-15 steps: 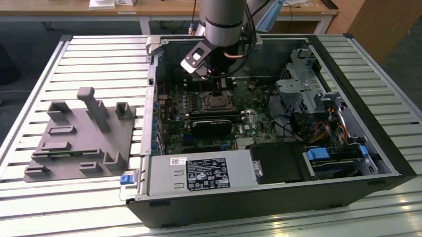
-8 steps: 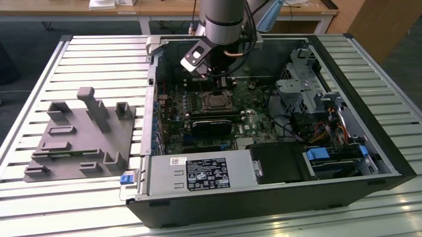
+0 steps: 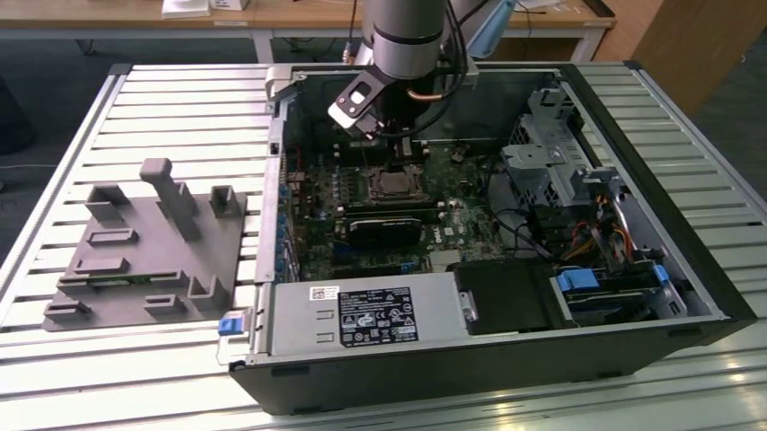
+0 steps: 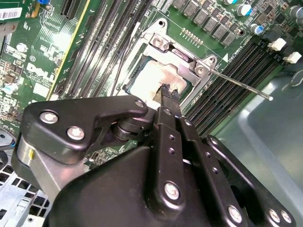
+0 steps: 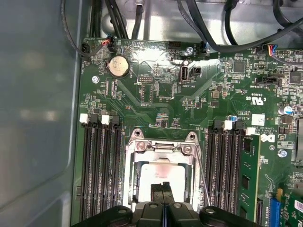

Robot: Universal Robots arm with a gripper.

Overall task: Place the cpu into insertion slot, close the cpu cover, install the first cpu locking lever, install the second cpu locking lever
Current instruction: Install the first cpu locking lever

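The insertion slot [image 3: 393, 184] sits mid-motherboard inside the open computer case. The cpu [image 5: 161, 172], pale and square, lies in it and shows through the window of the cpu cover [image 5: 158, 149], which lies flat over it. In the second wrist view the cpu [image 4: 149, 78] and the cover's frame [image 4: 187, 71] appear again. A thin wire locking lever [image 4: 241, 85] sticks out free from the socket's corner, also seen beside the socket as the lever [image 5: 202, 182]. My gripper [image 5: 162, 189] is shut, its black fingertips [image 4: 166, 91] together over the cpu's face, holding nothing.
Long black memory slots [image 5: 102, 165] flank the socket on both sides. Black cables [image 5: 213, 28] hang over the board's far edge. The case wall [image 5: 38, 104] stands close by. A grey fixture block [image 3: 144, 242] rests on the slatted table at the exterior view's left.
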